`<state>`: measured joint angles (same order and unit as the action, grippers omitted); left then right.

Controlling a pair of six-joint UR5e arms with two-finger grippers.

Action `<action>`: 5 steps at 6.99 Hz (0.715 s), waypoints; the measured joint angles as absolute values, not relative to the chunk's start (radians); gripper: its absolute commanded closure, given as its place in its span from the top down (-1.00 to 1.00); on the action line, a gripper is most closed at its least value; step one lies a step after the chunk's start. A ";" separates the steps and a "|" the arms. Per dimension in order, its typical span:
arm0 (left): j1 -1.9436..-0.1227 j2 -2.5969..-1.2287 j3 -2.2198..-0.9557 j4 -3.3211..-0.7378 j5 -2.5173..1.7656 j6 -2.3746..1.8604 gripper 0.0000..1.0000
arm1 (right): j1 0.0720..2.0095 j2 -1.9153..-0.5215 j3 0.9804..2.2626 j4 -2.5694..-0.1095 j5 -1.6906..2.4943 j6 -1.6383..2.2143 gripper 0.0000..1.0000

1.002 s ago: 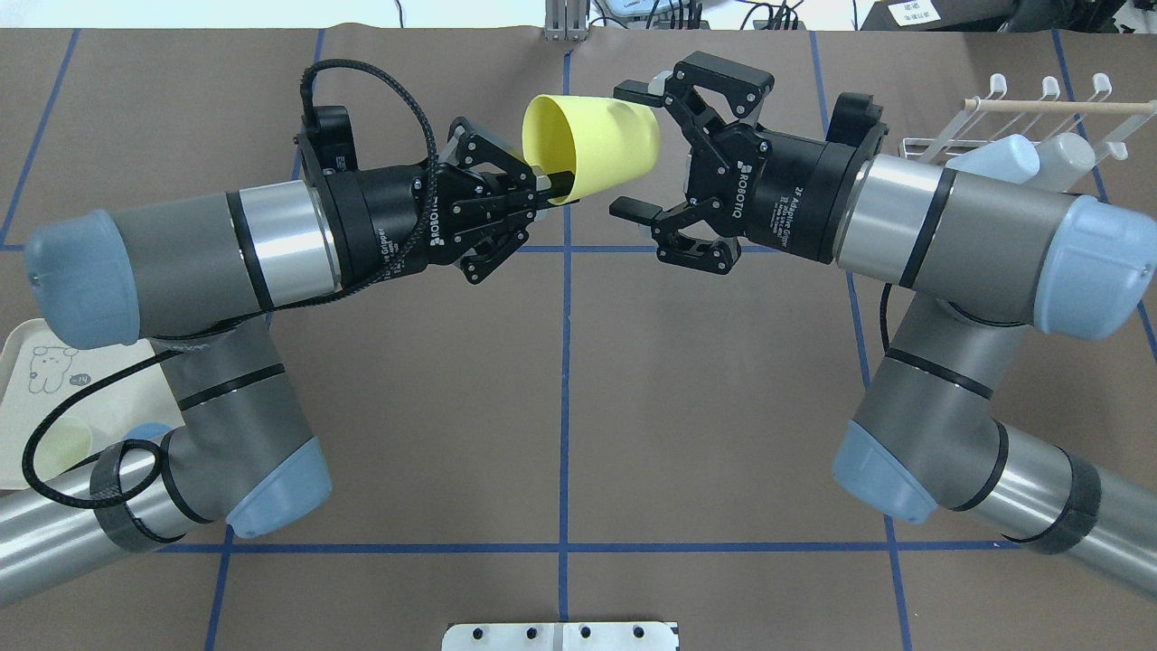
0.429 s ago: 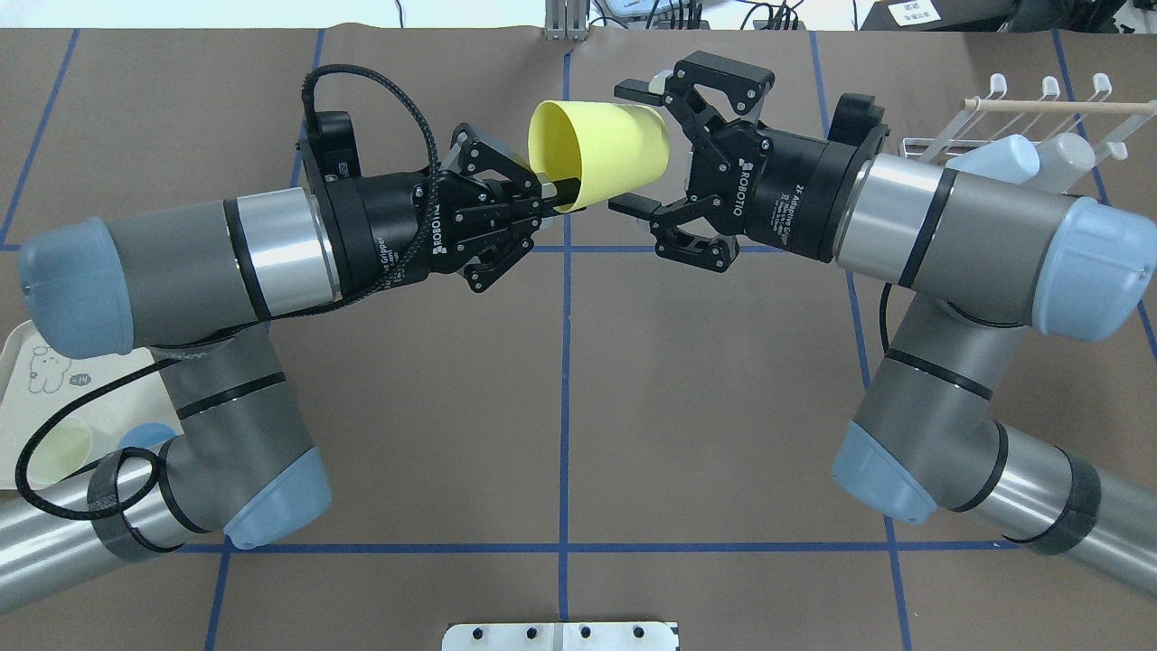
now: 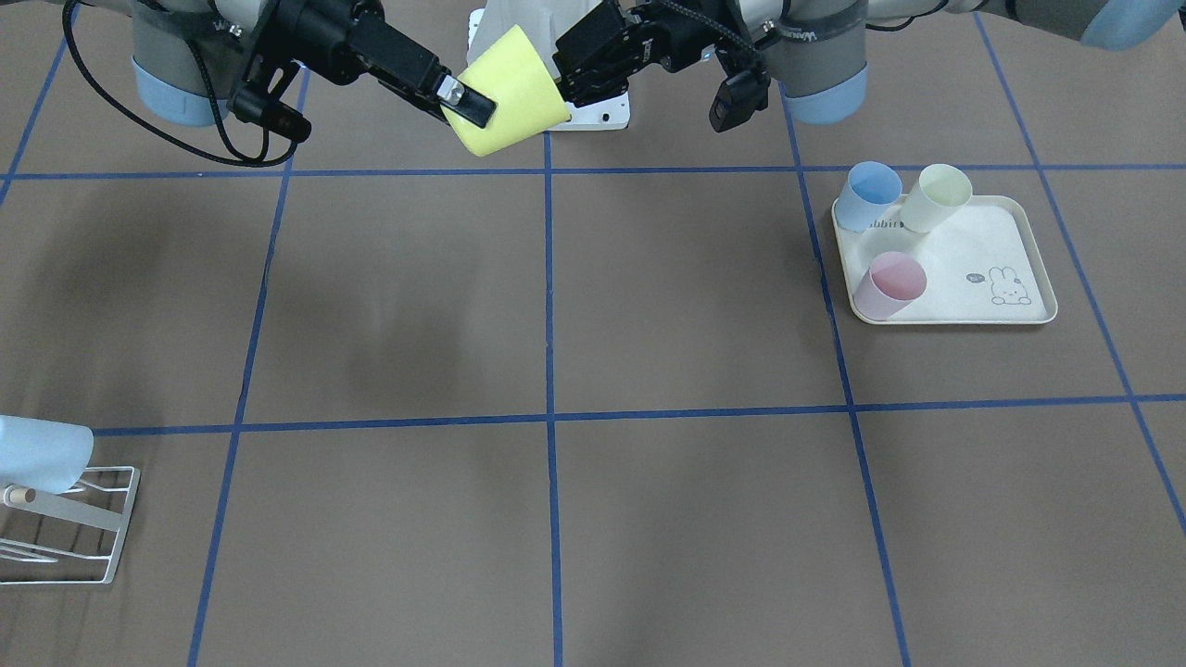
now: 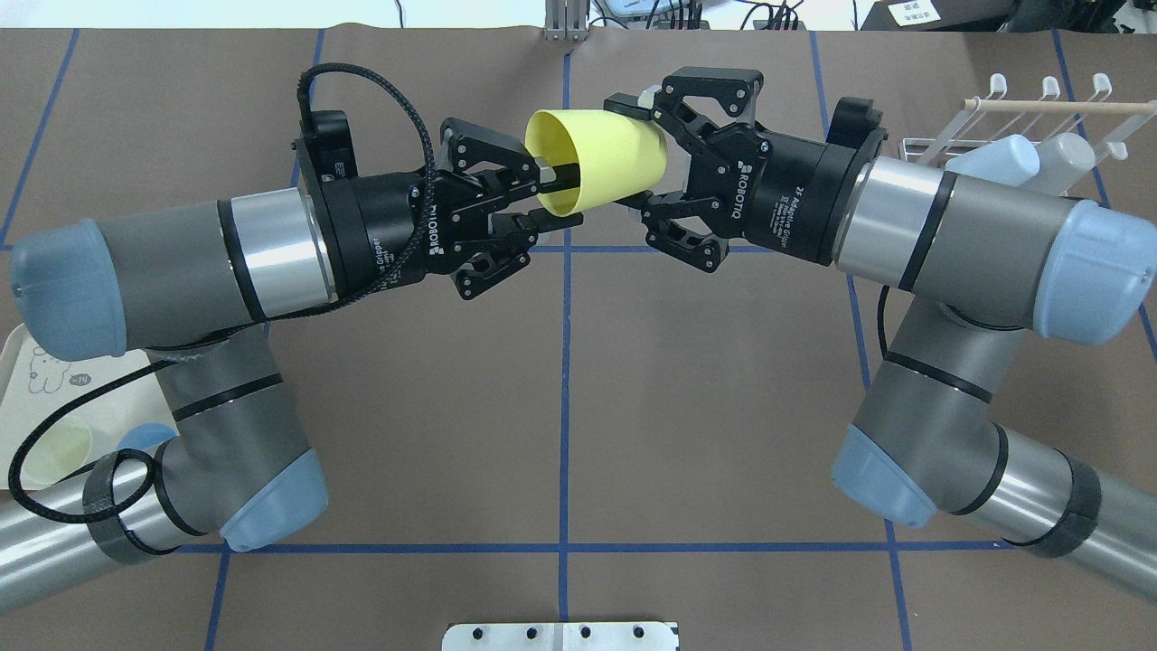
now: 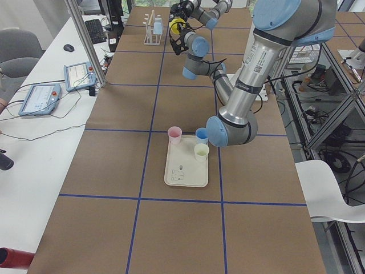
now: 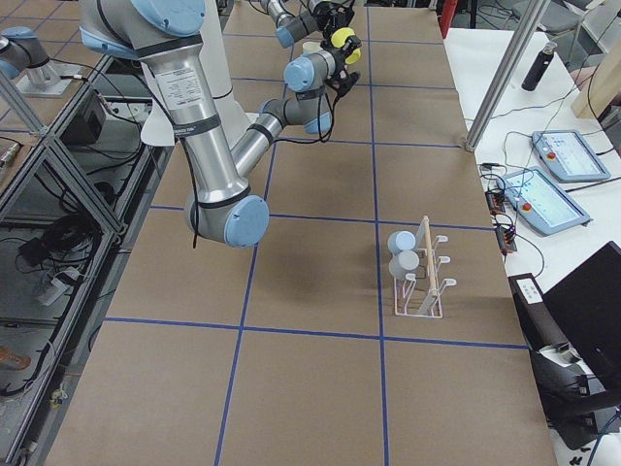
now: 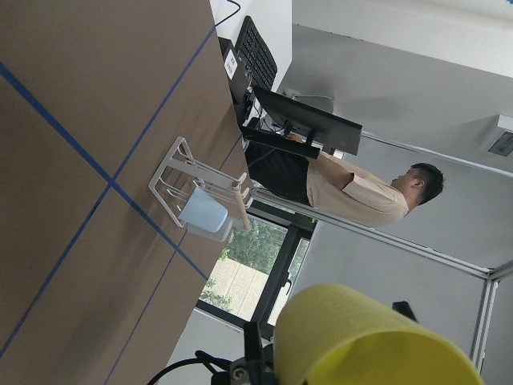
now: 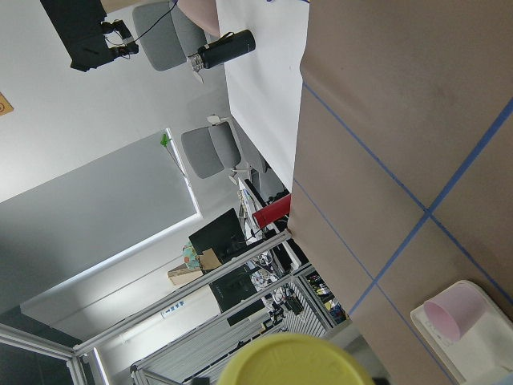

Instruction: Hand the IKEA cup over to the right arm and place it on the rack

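My right tool pinches the base of the yellow cup above the tabletop; my left tool is slightly open, one finger inside the rim.

A robotics lab: a paper-covered table gridded with blue tape, teach pendants on a white bench along its operators' edge, aluminium posts, office chairs.

Over the worktop, the cup sits between the left claw and right claw, with the rack far right and the tray near left.
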<state>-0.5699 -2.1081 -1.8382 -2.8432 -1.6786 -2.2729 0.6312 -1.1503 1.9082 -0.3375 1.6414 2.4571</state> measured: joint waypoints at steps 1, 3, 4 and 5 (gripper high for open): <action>-0.574 -2.101 -1.853 -2.842 -1.678 -2.268 1.00 | 0.631 -1.151 1.909 -0.337 1.641 2.457 -0.59; -0.617 -2.032 -1.892 -2.839 -1.682 -2.255 0.98 | 0.637 -1.153 1.903 -0.343 1.625 2.407 -0.58; -0.654 -1.979 -1.903 -2.835 -1.697 -2.231 0.98 | 0.642 -1.158 1.893 -0.366 1.618 2.296 -0.58; -0.684 -1.925 -1.903 -2.829 -1.722 -2.144 0.98 | 0.653 -1.170 1.889 -0.418 1.624 2.139 -0.57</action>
